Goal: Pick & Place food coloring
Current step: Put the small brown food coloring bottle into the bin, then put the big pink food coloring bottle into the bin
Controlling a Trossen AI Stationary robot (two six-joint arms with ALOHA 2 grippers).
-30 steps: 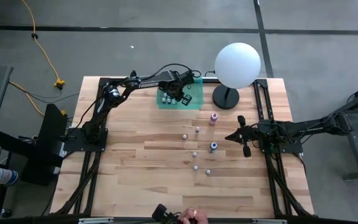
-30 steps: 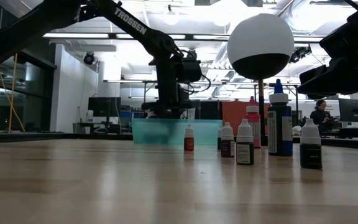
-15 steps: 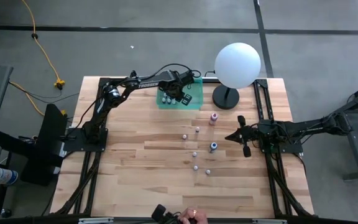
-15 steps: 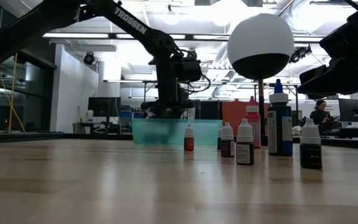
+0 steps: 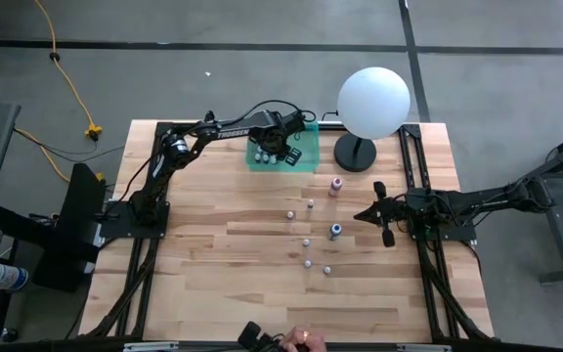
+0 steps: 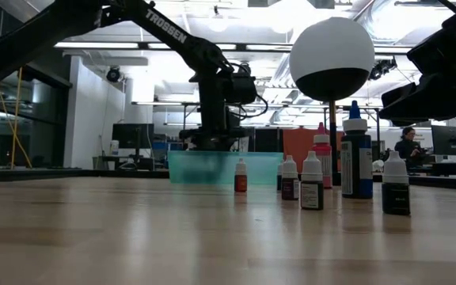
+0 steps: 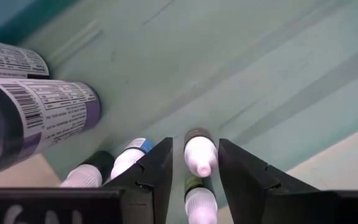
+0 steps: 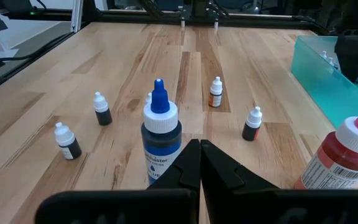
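My left gripper (image 5: 280, 147) hangs over the teal tray (image 5: 304, 159) at the table's far side, pointing steeply down. In the left wrist view it (image 7: 194, 168) is open, with one finger on each side of a small white-capped food coloring bottle (image 7: 199, 155). That bottle stands upright on the tray floor (image 7: 260, 74). More bottles (image 7: 42, 112) crowd the tray beside it. Several small bottles, a pink one (image 5: 336, 184) and a blue one (image 5: 335, 232) stand on the table. My right gripper (image 5: 362, 214) waits shut at the right.
A white globe lamp (image 5: 372, 103) stands on a dark base (image 5: 356, 154) just right of the tray. The blue bottle (image 8: 160, 146) and a red-bodied bottle (image 8: 344, 162) stand close before my right gripper. A person's hand (image 5: 303, 337) shows at the near edge.
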